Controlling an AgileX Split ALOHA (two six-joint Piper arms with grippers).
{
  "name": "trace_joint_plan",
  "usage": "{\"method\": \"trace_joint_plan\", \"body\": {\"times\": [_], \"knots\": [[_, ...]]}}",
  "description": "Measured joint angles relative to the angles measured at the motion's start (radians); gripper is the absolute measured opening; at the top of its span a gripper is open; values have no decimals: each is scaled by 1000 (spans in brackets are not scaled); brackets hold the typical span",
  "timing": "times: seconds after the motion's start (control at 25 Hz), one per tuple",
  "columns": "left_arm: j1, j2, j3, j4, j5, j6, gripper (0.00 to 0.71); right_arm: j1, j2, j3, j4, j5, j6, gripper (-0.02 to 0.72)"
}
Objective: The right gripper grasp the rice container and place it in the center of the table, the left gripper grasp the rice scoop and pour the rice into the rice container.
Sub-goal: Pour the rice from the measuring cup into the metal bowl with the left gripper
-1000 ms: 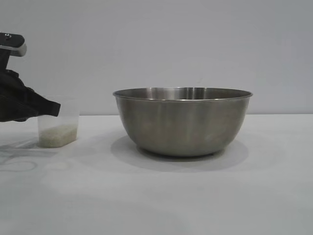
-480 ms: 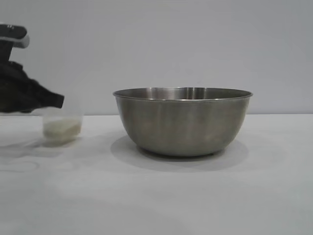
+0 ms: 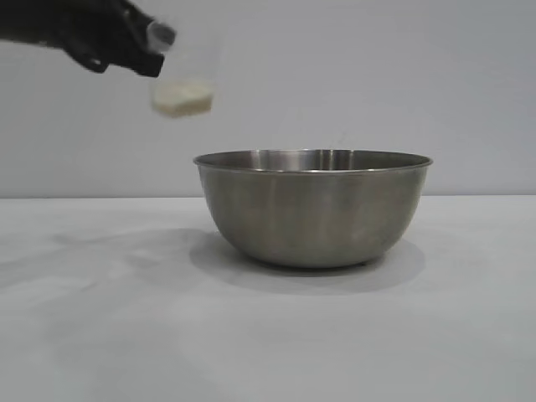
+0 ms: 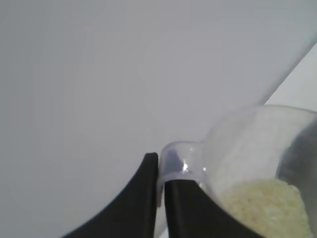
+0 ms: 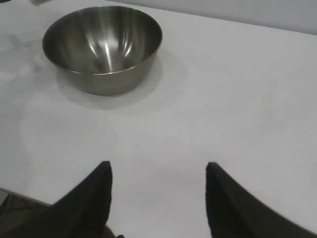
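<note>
1. Left pincer (image 3: pixel 149 52) is seen high at the upper left of the exterior view, clenched on the handle of the scoop (image 3: pixel 182 77); in the left wrist view the fingers (image 4: pixel 185 210) are pinched onto the handle tab.
2. Scoop is held in the air, well above the tabletop (image 3: pixel 100 335), up and to the left of the bowl (image 3: pixel 313 208), not yet over its rim. Slight tilt is seen; exact angle cannot be told.
3. Rice (image 3: pixel 179 96) is seen heaped in the bottom of the scoop; none spilled as far as can be told.
4. Bowl is set upright near the middle of the tabletop, and looks empty in the right wrist view.
5. Right pincer (image 5: pixel 157 198) is hung back above bare tabletop, well apart from the bowl, released, nothing between its fingers.
6. Step judged: bowl placement done; scoop is being carried for the pour.
7. Next move calls for: scoop to be brought over the bowl's opening, then tipped so the rice falls inside; grip on the thin handle must be kept firm.
</note>
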Motion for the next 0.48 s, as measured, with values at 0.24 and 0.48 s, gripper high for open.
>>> {"method": "trace_joint_plan", "body": {"times": [0.24, 0.48], "knots": [[-94, 0, -13, 8, 31, 517, 0, 0, 0, 0, 0, 0, 0, 357], [-114, 0, -13, 89, 31, 842, 0, 0, 0, 0, 0, 0, 0, 357]]}}
